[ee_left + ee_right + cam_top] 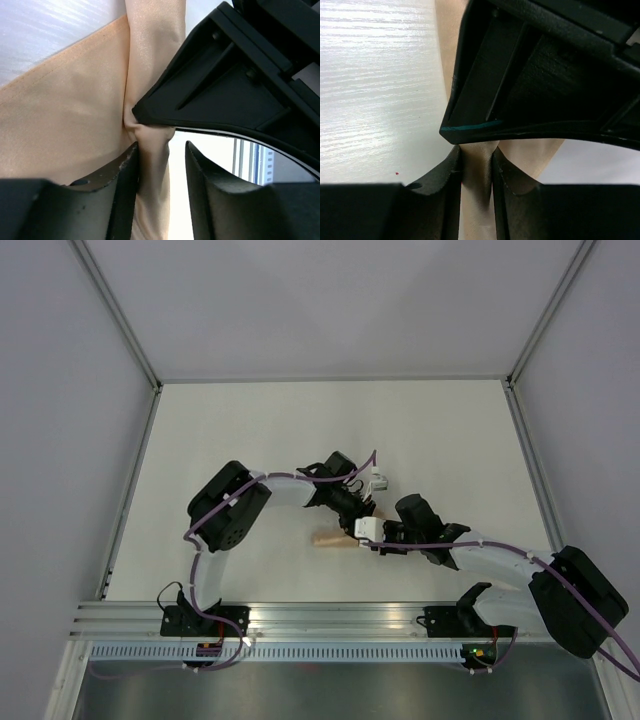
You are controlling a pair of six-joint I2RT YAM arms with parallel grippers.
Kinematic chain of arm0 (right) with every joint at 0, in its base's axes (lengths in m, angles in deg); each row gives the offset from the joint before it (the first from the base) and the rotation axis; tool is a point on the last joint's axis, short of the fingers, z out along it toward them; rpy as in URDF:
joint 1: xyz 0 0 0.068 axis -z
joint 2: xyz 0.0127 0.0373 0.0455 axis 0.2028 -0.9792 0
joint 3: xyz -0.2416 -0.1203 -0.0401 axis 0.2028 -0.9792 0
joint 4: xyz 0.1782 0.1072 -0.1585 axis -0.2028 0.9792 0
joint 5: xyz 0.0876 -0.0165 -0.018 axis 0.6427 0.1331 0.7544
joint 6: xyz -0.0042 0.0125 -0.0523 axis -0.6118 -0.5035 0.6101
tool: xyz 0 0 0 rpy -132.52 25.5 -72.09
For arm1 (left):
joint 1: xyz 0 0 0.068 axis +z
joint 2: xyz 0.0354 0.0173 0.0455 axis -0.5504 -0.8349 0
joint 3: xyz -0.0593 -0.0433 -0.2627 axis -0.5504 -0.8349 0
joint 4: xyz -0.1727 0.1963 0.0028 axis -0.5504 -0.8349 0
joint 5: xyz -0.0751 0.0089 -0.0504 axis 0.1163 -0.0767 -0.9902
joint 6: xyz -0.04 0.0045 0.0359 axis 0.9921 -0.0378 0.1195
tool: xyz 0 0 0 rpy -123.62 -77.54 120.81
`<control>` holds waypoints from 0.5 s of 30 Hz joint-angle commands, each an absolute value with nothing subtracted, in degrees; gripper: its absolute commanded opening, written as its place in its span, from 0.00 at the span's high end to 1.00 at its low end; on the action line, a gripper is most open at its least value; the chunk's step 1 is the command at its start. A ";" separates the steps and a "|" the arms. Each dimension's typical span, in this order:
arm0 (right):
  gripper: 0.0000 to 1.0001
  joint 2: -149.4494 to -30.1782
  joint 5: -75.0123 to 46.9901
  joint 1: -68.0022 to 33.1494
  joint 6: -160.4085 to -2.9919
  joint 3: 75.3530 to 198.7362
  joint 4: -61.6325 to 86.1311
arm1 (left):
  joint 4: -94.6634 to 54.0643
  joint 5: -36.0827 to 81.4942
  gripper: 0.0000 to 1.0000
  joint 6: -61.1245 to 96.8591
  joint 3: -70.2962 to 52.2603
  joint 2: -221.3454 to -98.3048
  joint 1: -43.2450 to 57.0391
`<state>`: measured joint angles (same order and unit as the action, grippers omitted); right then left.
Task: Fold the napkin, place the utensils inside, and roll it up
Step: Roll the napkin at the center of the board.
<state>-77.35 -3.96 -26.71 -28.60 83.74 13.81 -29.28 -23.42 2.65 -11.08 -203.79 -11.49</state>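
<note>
The peach-orange napkin (333, 540) is bunched into a narrow roll under both wrists at the table's middle; only a short end shows in the top view. My left gripper (360, 512) stands open around the roll (152, 165): the cloth touches one finger (127, 170), with a gap to the other. Flat napkin (65, 115) spreads to the left. My right gripper (373, 538) is shut on the roll (477, 172), facing the left one closely. The right gripper's black body (240, 85) fills the left wrist view's upper right. The utensil is hidden.
The white table (250, 440) is framed by grey walls and metal posts. An aluminium rail (330, 618) with both arm bases runs along the near edge. The two wrists almost touch each other.
</note>
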 commanded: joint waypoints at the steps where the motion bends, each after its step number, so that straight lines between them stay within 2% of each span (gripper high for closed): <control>1: 0.92 -77.99 -6.62 -26.18 -29.27 84.17 19.65 | -30.50 -17.20 0.52 5.58 -13.33 -199.74 -11.78; 6: 0.95 -79.57 -4.87 -25.83 -29.01 86.19 22.64 | -26.45 -11.32 0.49 9.36 -15.44 -194.38 -11.69; 15: 0.97 -85.19 5.85 -19.07 -28.04 92.07 28.52 | -15.74 8.54 0.47 13.23 -25.80 -181.46 -10.81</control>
<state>-82.38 1.92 -21.58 -28.54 89.92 21.70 -22.11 -0.80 9.18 -22.77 -186.52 -11.40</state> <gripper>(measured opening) 0.307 0.533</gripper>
